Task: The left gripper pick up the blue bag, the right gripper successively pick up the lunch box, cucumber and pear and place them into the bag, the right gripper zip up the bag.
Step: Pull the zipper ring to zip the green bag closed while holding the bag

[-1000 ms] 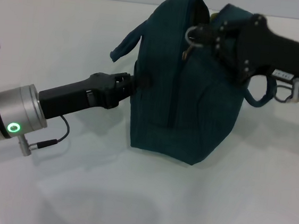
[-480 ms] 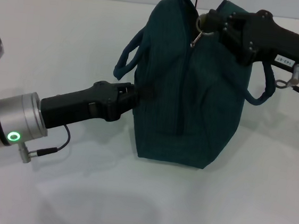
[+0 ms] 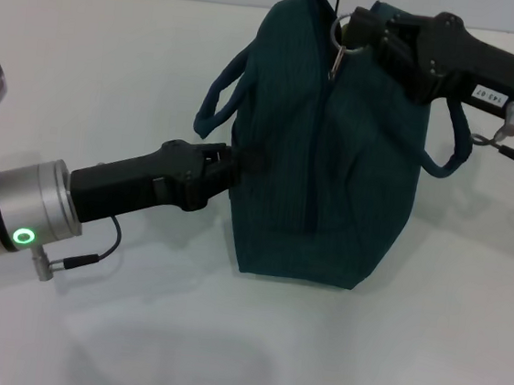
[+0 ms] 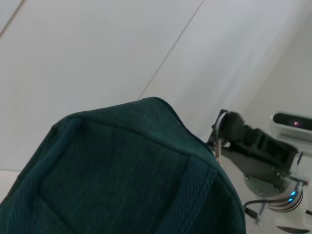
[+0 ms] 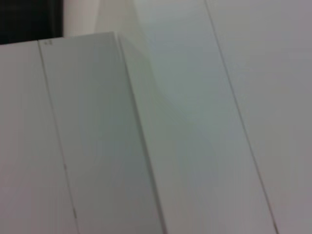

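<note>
Head view: my left hand [image 3: 228, 164] clamps the upright blue bag [image 3: 333, 164] on the counter [image 3: 132, 327] while my right hand [image 3: 361, 33], closed on the ring pull [image 3: 340, 28], could slip off if pulled crooked.

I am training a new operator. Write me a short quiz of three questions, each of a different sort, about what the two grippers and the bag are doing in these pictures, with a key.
1. True or false: the blue bag stands upright on the table.
2. Which gripper is at the zipper ring at the bag's top? A. left gripper B. right gripper C. neither
3. Fill in: the left gripper meets the bag at its ____, below a handle.

Key:
1. True.
2. B; its fingers are shut on the ring.
3. Side; its fingers pinch the fabric there.
</note>
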Available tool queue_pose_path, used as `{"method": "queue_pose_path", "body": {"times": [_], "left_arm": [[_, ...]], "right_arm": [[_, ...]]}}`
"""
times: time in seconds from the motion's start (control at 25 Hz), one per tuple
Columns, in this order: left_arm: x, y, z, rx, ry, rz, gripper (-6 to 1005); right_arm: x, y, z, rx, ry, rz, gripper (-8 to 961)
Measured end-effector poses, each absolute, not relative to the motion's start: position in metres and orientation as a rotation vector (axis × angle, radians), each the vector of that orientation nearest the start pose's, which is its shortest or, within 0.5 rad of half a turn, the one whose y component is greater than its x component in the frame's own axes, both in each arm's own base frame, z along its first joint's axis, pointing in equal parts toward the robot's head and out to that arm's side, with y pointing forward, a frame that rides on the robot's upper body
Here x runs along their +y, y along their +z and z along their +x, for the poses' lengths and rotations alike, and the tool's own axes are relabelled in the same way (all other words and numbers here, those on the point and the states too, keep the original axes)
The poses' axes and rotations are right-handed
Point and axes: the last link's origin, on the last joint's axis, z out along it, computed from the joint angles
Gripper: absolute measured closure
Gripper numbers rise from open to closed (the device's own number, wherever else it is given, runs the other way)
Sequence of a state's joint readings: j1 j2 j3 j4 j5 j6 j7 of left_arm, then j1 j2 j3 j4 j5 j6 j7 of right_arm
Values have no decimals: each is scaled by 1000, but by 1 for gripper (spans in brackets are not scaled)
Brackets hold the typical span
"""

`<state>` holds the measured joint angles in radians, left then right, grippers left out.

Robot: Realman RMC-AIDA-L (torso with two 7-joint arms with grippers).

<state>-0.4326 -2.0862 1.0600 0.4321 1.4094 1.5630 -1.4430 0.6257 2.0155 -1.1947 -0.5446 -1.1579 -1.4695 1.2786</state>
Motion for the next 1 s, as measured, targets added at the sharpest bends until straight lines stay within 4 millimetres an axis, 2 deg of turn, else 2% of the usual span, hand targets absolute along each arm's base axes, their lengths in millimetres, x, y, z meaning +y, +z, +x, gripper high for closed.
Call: {"method": "queue_pose_path", "body": {"times": [0.24, 0.64, 0.8, 1.0], "left_arm": [[295, -38, -244, -978, -1239, -2579, 944], [287, -37, -243, -909, -1260, -2619, 950], [278, -33, -241, -834, -1307, -2659, 950], [274, -35, -241, -820, -1302, -2687, 950]], "right_arm": [[372, 12, 157, 362, 1309, -2586, 941], [383, 17, 163, 432, 1266, -2535, 941], [385, 16, 164, 438, 1253, -2524, 940], [387, 16, 162, 429, 1249, -2523, 940]]}}
